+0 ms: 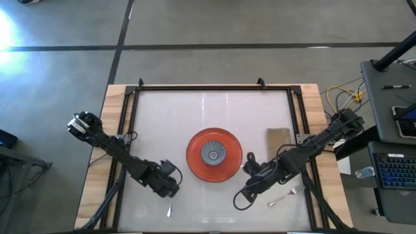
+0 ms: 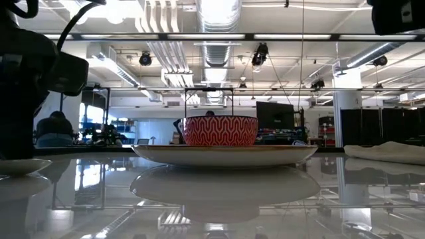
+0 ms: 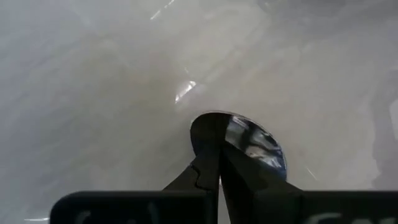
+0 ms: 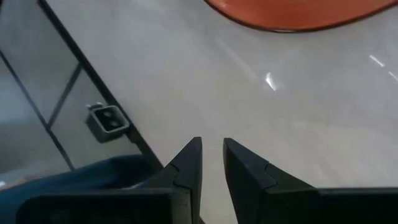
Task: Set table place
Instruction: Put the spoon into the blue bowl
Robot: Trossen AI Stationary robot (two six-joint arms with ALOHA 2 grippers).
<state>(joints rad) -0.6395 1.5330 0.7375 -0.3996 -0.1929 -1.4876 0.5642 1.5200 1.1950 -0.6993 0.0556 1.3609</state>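
At the middle of the table, whose glossy white top mirrors the ceiling lights and is bordered by light wood edges and a thin black frame, sits a round orange plate with a small bowl on it; from table height the bowl shows a red and white zigzag pattern on its side. Just to the plate's right lies a flat tan rectangular napkin, and near the front edge a thin metal fork rests at a slant. The left gripper is low over the front left of the table, its dark fingers pressed together over the shiny oval bowl of a metal spoon, whose bowl end shows below it from above. The right gripper hovers just right of the plate, its pointed fingers slightly parted and holding nothing.
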